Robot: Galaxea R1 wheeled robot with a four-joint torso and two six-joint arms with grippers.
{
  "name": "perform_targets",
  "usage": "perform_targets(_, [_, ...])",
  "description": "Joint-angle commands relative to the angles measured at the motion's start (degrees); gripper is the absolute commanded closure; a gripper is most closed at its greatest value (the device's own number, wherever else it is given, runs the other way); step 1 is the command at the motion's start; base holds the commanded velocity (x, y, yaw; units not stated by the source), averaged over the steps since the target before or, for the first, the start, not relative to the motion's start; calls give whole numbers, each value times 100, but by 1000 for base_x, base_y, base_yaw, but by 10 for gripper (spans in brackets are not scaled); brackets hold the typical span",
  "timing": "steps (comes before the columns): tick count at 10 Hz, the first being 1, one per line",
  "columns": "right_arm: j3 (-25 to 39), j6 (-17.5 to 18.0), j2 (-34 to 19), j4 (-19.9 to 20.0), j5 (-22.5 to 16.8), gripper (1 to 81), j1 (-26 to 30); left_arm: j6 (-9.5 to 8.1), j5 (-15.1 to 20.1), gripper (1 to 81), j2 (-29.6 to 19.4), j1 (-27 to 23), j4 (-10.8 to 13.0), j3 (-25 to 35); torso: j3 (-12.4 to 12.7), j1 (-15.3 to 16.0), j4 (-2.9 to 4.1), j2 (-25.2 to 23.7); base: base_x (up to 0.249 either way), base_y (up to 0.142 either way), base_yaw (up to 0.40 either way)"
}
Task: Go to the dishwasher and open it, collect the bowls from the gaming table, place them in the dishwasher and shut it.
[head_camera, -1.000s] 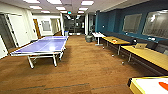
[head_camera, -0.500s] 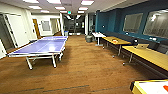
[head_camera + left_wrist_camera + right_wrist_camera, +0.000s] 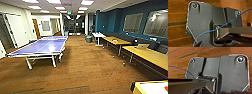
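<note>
Presently we note the gaming table (image 3: 152, 88) at the head view's lower right corner, just ahead on our right-arm side; whether either pincer is open or closed, we cannot tell.

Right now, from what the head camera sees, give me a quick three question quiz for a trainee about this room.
1. True or false: the table-tennis table has a blue top.
2. What is the floor like? A) brown wood-look B) white tile C) green carpet
3. Fill in: the long yellow-topped tables stand along the ____-coloured wall.

Key: 1 true. 2 A. 3 dark blue.
</note>
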Motion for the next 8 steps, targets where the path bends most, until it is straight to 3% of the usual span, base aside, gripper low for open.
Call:
perform_targets(1, [32, -26, -7, -54, -229, 10, 267, 36, 311, 10, -23, -203, 42, 19, 0, 0, 0, 0, 0, 0, 0])
perform_targets(5, [32, -18, -7, -54, -229, 10, 258, 36, 311, 10, -23, -203, 33, 19, 0, 0, 0, 0, 0, 0, -25])
perform_targets(8, [32, -18, -7, -54, -229, 10, 258, 45, 311, 10, -32, -203, 33, 19, 0, 0, 0, 0, 0, 0, -245])
